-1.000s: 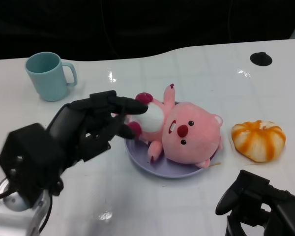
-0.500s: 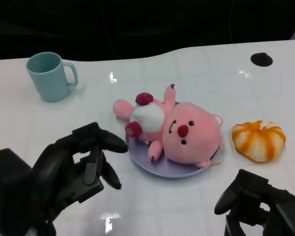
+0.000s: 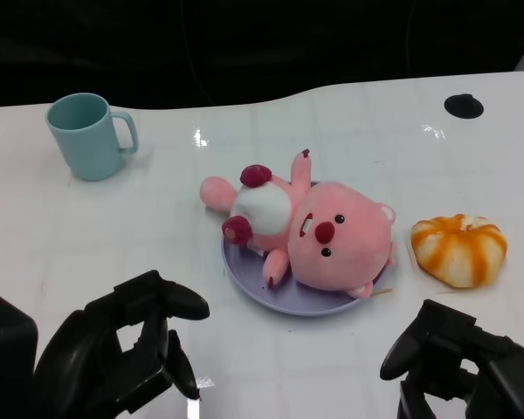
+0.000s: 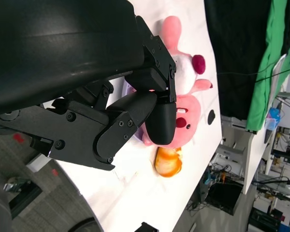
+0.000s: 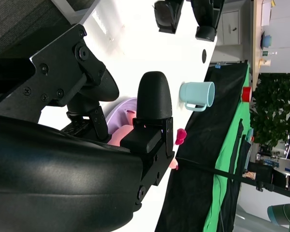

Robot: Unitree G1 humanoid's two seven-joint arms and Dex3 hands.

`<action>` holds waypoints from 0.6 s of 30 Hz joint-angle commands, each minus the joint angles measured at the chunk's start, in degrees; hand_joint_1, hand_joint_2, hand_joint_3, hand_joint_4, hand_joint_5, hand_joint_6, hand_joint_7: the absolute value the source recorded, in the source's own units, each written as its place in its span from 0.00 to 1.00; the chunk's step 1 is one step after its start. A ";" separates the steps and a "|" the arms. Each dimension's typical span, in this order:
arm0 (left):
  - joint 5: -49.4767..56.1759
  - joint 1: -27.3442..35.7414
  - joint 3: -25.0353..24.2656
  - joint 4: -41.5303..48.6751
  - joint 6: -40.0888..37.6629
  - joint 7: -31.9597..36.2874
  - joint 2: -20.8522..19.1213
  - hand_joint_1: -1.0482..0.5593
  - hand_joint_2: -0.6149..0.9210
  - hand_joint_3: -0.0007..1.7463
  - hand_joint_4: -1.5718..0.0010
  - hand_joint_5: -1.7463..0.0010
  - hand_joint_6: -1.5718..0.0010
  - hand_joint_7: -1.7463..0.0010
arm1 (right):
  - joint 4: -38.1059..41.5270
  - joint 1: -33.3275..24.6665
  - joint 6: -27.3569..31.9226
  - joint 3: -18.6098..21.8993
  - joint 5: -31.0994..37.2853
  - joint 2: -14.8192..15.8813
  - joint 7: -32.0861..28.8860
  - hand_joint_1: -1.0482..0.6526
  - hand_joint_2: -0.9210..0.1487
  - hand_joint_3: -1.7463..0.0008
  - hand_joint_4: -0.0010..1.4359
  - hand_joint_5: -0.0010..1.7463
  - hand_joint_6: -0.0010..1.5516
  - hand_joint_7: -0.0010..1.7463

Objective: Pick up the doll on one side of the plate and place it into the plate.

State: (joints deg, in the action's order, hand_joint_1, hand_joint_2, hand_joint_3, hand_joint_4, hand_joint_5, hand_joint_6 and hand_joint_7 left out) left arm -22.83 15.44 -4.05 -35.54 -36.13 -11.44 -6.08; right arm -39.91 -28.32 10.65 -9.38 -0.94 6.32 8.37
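Pink plush doll (image 3: pixel 319 233) lying on its back on the shallow lavender plate (image 3: pixel 258 287), long axis diagonal: head toward near right, feet poking past the far-left rim onto the white surface (image 3: pixel 358 148). Left hand (image 3: pixel 122 353) low, fingers mostly closed, holding nothing. Right hand (image 3: pixel 458 362) cut off, fingers curled, empty.

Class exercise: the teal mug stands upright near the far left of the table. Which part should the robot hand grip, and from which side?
Grip the teal mug around its body, probably coming from the near-left side with the left robot hand. It stands upright with its mouth open upward, and its handle points right, toward the doll, so the left wall is unobstructed.
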 commanded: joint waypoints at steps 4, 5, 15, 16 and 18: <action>0.14 0.37 0.42 1.97 -0.30 -0.25 -1.26 0.61 0.75 0.75 0.46 0.00 0.58 0.02 | 0.14 -0.13 -0.86 0.71 -0.13 0.82 0.26 0.66 0.44 0.23 0.49 1.00 0.37 0.90; 0.12 0.35 0.48 2.38 -0.14 -0.48 -1.44 0.60 0.75 0.76 0.46 0.00 0.59 0.01 | 0.20 -0.18 -0.99 0.74 -0.07 0.87 0.27 0.66 0.44 0.23 0.49 1.00 0.37 0.90; -0.13 -1.44 -0.08 7.72 2.20 -2.42 -2.35 0.61 0.72 0.78 0.44 0.00 0.57 0.00 | 2.57 -0.50 -4.03 1.32 -0.41 0.38 0.43 0.69 0.46 0.21 0.50 1.00 0.38 0.90; 0.07 -1.53 0.05 8.04 2.51 -2.63 -2.48 0.61 0.72 0.78 0.44 0.00 0.57 0.00 | 2.79 -0.53 -4.26 1.34 -0.51 0.29 0.42 0.69 0.46 0.20 0.50 1.00 0.38 0.90; 0.43 -1.64 0.32 8.69 3.35 -3.16 -2.77 0.61 0.71 0.78 0.44 0.00 0.56 0.00 | 3.36 -0.53 -4.88 1.34 -0.71 0.15 0.43 0.70 0.46 0.20 0.50 1.00 0.38 0.90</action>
State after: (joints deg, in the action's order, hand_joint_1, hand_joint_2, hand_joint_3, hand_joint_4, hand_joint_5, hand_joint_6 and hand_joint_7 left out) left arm -22.73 14.14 -3.64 -27.57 -34.07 -13.75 -7.76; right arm -37.06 -28.69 6.92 -8.57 -0.92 6.45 8.85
